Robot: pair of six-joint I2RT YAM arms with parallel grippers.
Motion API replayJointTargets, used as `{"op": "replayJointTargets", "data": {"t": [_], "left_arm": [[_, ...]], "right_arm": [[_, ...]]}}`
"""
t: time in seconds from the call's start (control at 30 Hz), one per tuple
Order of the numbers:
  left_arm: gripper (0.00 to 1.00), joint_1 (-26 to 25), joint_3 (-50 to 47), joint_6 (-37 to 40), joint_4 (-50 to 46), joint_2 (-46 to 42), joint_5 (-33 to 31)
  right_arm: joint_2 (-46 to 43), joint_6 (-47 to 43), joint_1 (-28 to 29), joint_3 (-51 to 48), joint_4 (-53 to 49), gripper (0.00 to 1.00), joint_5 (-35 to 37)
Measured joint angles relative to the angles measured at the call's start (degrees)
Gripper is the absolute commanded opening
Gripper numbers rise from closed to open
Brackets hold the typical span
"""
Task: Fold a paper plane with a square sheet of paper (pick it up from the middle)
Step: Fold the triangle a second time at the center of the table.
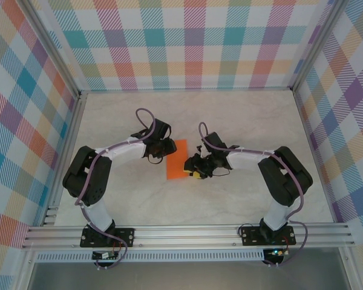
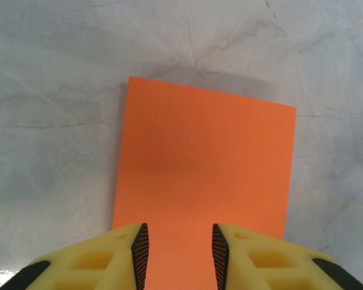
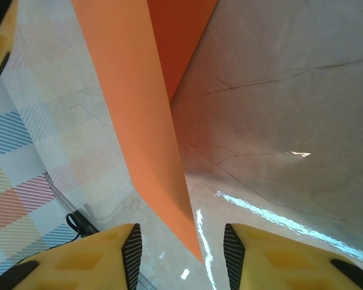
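Orange paper [image 2: 202,163] on table [image 1: 242,121]; left jaws apart over it, right jaws apart.

We see a pale marble-look table [image 1: 242,121] with thin dark veins crossing it; its surface is glossy, catching a bright streak of glare [image 3: 278,220] and a faint reflection of coloured checks. Plaid walls in teal, orange, pink and purple close it in: a far wall [image 1: 187,42], a left wall [image 1: 18,121] and a right wall [image 1: 351,109]. Aluminium posts [image 1: 54,45] run along the far corners. A ribbed aluminium rail [image 1: 187,234] spans the near edge, with a perforated strip [image 1: 187,256] just nearer and a grey surface [image 1: 187,278] nearest of all.
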Motion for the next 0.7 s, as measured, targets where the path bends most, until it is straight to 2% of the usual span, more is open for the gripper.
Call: {"op": "replayJointTargets", "data": {"t": [0.1, 0.3, 0.37, 0.7], "left_arm": [[0.35, 0.0, 0.0, 0.0, 0.1, 0.0, 0.0], [0.34, 0.0, 0.0, 0.0, 0.9, 0.0, 0.5], [0.34, 0.0, 0.0, 0.0, 1.5, 0.0, 1.2], [0.28, 0.0, -2.6, -0.1, 7.5, 0.0, 7.6]], "right_arm": [[0.1, 0.4, 0.3, 0.0, 0.0, 0.3, -0.5], [0.1, 0.7, 0.6, -0.7, 0.0, 0.05, -0.8], [0.0, 0.5, 0.6, -0.8, -0.5, 0.0, -0.6], [-1.6, -4.9, 0.6, -0.7, -8.6, 0.0, -0.4]]}}
